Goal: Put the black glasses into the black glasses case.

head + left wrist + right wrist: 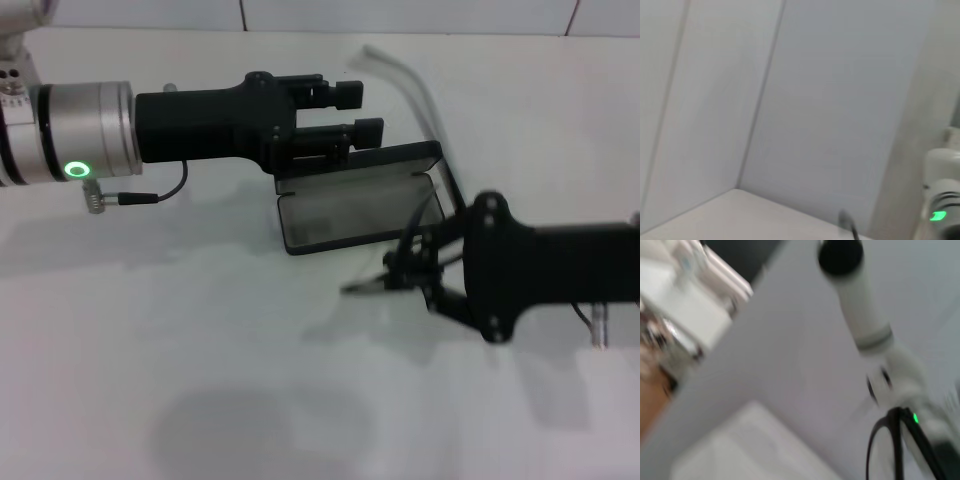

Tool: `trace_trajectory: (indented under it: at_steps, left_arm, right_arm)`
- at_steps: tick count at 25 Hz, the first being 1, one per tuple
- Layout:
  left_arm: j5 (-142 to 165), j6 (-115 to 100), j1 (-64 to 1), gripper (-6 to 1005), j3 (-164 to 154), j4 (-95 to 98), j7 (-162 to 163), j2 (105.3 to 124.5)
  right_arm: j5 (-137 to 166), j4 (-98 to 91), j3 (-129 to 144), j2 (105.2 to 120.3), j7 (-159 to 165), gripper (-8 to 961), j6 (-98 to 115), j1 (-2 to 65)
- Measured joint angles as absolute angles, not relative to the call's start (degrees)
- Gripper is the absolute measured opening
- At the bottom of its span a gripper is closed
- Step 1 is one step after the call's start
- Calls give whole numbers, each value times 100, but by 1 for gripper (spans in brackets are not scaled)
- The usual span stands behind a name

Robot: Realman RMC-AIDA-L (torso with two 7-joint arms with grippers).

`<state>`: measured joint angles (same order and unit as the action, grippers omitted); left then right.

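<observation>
Head view, left to right: the left arm reaches in from the left edge, silver cuff with a green ring light, and the left gripper [362,112] hangs above the rear rim of the black glasses case [355,210]; its two fingers [347,93] stand apart, one over the other, with nothing between them. The case lies open on the white table [200,360], lid tilted up at the back, grey lining showing. To the right of the case the right gripper [400,275] comes in from the right edge, well above the table and just beside the case's near right corner, clamped on the black glasses [408,258]. The frame is a thin dark tangle at the fingertips; one temple arm runs up along the case's right end. Right wrist view: one round black rim of the glasses [885,450] fills the corner, the left arm's white link behind it. Left wrist view: pale wall panels, a strip of table and, in the lower right corner, the right arm's white link with its green ring light.
</observation>
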<state>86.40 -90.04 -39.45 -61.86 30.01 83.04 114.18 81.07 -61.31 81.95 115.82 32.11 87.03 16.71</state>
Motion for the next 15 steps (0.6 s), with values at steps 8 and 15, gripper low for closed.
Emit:
trace_trajectory:
  at_steps: [8,15]
  left_arm:
    - [9040,-8405,-4043,634,-6210,2974,8249,11621]
    - [9009,-8408,-4084,633,-6187,2993,8220,11681]
  right_arm:
    - [7716,-5922,8245,11598,2975,99,9439,1699]
    - [7432,-5457,8258,11589,2727,103,9499,1820]
